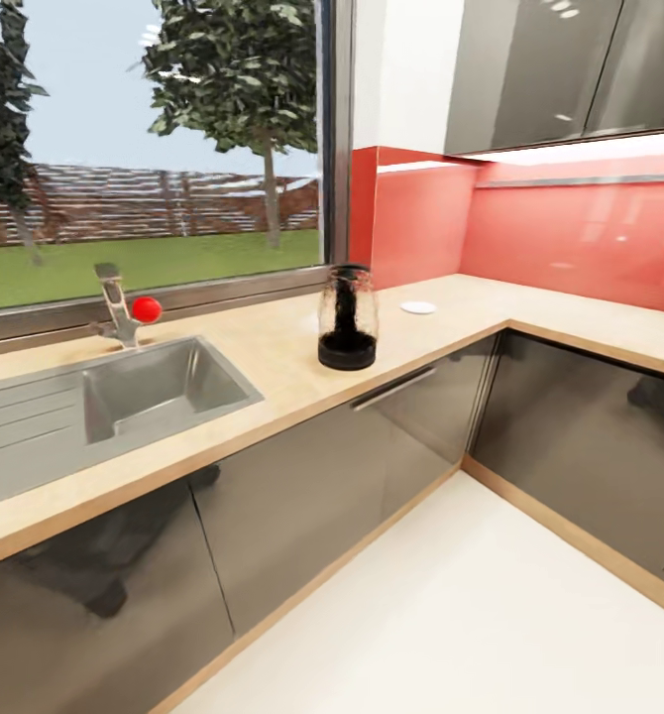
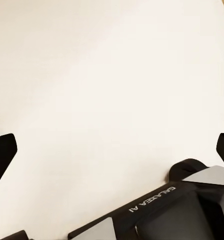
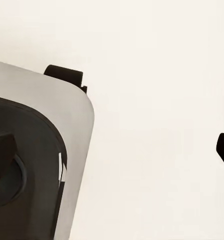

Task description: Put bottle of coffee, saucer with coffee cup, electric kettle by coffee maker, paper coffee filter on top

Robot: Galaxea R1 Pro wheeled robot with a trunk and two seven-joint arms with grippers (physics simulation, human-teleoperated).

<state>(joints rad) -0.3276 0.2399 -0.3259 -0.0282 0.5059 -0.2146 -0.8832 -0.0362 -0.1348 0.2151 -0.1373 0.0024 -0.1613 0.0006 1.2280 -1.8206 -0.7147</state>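
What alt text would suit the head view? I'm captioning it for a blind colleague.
An electric kettle stands on the kitchen countertop, with a small saucer further along toward the red-walled corner. A steel sink with a faucet sits under a window showing trees and grass; dark grey cabinets run below.

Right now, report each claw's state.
Left claw: open, holding nothing, over the pale floor.
Right claw: open, holding nothing.
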